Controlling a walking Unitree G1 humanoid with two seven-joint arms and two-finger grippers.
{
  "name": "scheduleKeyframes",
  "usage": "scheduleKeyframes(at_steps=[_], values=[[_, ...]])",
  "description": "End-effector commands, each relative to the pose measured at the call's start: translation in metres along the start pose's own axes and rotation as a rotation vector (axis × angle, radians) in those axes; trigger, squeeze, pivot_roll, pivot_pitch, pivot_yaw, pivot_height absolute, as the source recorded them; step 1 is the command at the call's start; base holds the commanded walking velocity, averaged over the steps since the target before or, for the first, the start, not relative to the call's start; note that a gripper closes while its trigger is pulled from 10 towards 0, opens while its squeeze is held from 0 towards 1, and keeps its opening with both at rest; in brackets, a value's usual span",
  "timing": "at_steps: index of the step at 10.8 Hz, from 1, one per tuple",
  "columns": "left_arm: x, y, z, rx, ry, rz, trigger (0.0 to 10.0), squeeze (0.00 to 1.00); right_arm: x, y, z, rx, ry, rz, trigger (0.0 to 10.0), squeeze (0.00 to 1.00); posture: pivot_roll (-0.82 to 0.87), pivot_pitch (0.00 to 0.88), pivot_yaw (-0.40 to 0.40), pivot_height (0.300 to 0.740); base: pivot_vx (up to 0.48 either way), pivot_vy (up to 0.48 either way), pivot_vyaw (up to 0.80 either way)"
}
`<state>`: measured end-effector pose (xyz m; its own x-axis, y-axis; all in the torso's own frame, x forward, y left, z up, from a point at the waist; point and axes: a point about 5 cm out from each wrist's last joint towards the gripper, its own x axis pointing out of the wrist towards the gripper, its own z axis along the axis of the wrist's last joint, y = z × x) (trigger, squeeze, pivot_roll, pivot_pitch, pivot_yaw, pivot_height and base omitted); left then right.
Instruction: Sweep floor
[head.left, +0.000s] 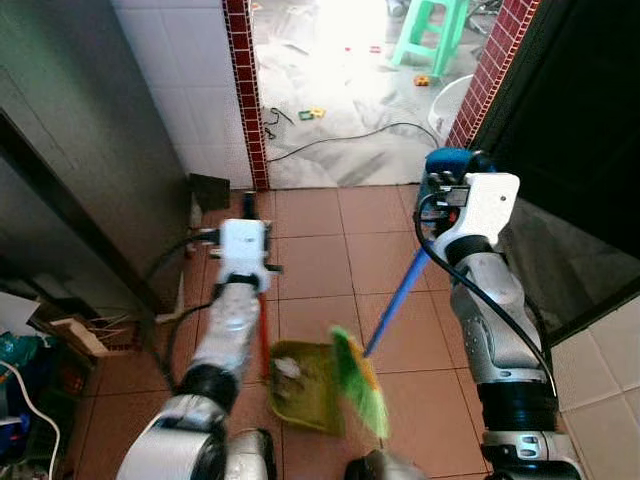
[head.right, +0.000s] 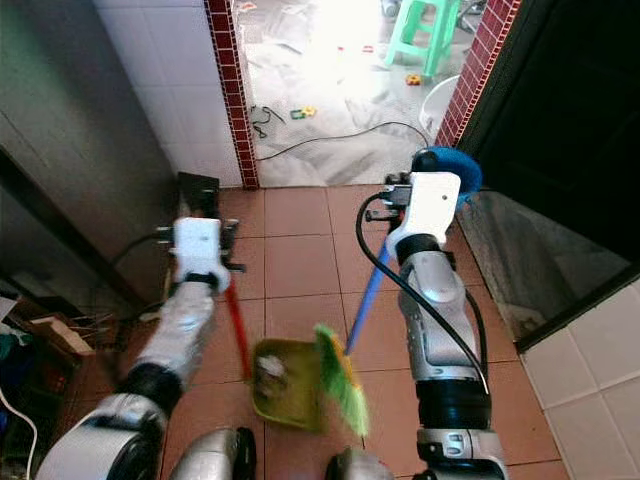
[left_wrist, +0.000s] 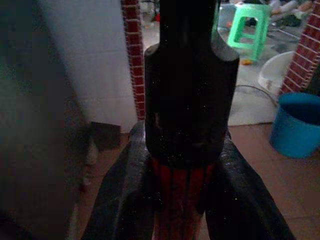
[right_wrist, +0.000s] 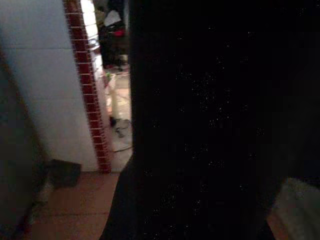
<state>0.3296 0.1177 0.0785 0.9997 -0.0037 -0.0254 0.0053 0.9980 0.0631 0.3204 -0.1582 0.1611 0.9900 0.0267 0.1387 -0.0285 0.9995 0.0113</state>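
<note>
Two tools in use: left hand (left_wrist: 187, 200) clenched round red handle (head.right: 236, 330) of green dustpan (head.left: 303, 385) resting on tiled floor (head.left: 320, 265); right hand (head.left: 440, 205) carried blue-handled broom (head.left: 398, 300), grip state indeterminable. Green bristles (head.left: 360, 380) met dustpan mouth; debris (head.left: 288, 370) lay inside. Judged late-stage: collection under way, emptying pan left.

Olive-green dustpan (head.left: 300, 385), red handle (head.right: 237, 335); bright green broom bristles (head.left: 360, 385), blue broomstick (head.left: 398, 300); terracotta floor tiles (head.left: 310, 240); mint stool (head.left: 432, 35) at 1 o'clock.
</note>
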Motion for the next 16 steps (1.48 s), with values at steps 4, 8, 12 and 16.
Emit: scheduleKeyframes(at_steps=[4,8,12,16], values=[[-0.020,0.025,0.027,0.005,-0.088,0.015,10.0,0.00,-0.012,-0.008,-0.005,-0.063,-0.007,-0.102,10.0,0.00,-0.03,0.069,0.039,0.740,0.000,0.000,0.00],[-0.038,0.038,0.025,0.000,-0.010,0.015,10.0,0.00,-0.010,-0.008,-0.008,-0.085,0.003,-0.135,10.0,0.00,0.00,0.079,0.048,0.740,0.000,0.000,0.00],[-0.039,0.037,0.026,0.002,-0.008,0.011,10.0,0.00,-0.011,-0.009,-0.009,-0.087,0.013,-0.141,10.0,0.00,0.01,0.086,0.043,0.740,0.000,0.000,0.00],[-0.039,0.037,0.026,0.002,-0.008,0.011,10.0,0.00,-0.011,-0.009,-0.009,-0.087,0.013,-0.141,10.0,0.00,0.01,0.086,0.043,0.740,0.000,0.000,0.00]])
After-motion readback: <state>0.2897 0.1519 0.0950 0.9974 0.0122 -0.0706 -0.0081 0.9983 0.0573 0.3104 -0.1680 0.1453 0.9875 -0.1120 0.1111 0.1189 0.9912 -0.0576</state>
